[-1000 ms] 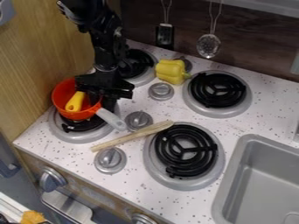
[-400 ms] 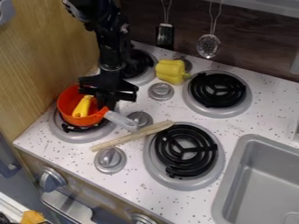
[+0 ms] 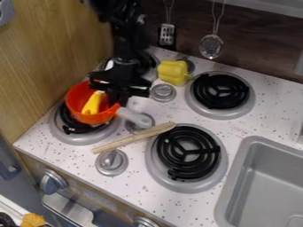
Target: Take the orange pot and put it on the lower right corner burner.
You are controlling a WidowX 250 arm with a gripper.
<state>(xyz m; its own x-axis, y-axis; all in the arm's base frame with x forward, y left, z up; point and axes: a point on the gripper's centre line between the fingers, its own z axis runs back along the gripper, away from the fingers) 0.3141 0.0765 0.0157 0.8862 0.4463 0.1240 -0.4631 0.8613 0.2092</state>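
Near edge: orange-yellow item [image 3: 34,220] cut off at bottom left, can't tell what. Front panel [image 3: 100,198] has a pale patch, any marks on it too blurred to read. Sink [image 3: 239,177] near right, cut off by the frame. Next back, lower right burner [image 3: 188,153], wooden utensil [image 3: 133,138] with its tip over that burner's edge, knob [image 3: 111,162] just beside the utensil. Orange pot [image 3: 93,118] is over the lower left burner [image 3: 77,137], yellow item [image 3: 93,104] inside, grey handle [image 3: 135,117] pointing right, covering part of another knob [image 3: 137,127]. My claw [image 3: 118,98] is closed on the pot at its rim by the handle; grip point mostly hidden. Versus the last frame, claw and pot shifted right and a bit farther back, yellow item along with them. Farther: yellow pepper [image 3: 172,72], upper right burner [image 3: 220,90], upper left burner partly behind my arm. Spatula [image 3: 167,34] and skimmer [image 3: 211,46] hang at the back, tops cut off.
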